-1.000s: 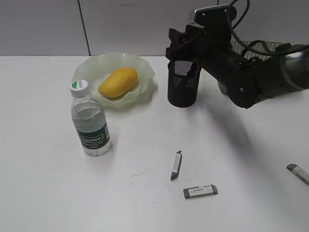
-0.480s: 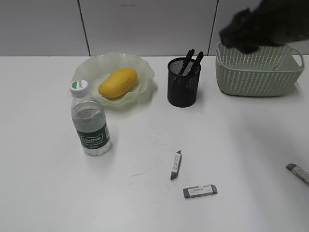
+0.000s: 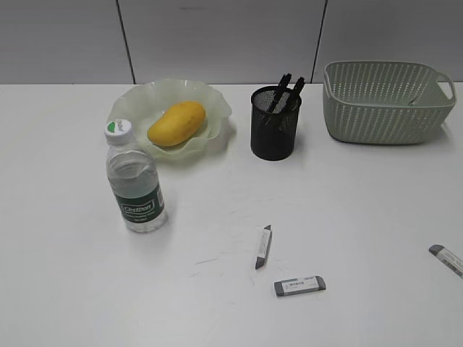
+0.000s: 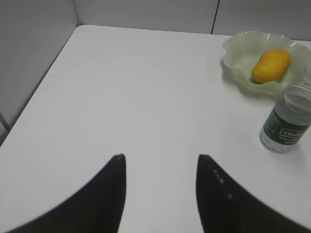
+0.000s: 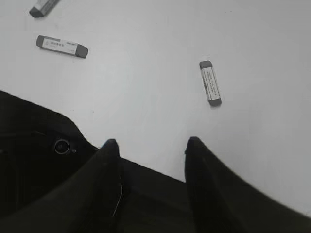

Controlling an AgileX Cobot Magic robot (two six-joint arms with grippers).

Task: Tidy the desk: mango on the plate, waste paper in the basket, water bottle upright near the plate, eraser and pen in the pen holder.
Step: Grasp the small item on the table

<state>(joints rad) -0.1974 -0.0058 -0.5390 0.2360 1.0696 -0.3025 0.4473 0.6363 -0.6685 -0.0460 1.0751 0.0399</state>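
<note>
Pens now stand in the pen holder (image 3: 275, 132), where a second ago the right arm hung over an empty-looking cup; that arm has since left the exterior view. The mango (image 3: 176, 122) lies on the plate (image 3: 217, 101), the water bottle (image 3: 135, 179) upright near it. Three erasers remain on the desk (image 3: 362, 217): two at near centre (image 3: 299, 286), one at the right edge (image 3: 446, 259). Nothing blocks them. The far-right basket (image 3: 387, 101) hides its contents. The left gripper (image 4: 160, 162) and right gripper (image 5: 149, 145) are both parted, holding nothing.

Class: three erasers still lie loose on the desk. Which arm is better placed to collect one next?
Probably the right: the open right gripper overlooks the erasers, while the left gripper faces bare desk.
</note>
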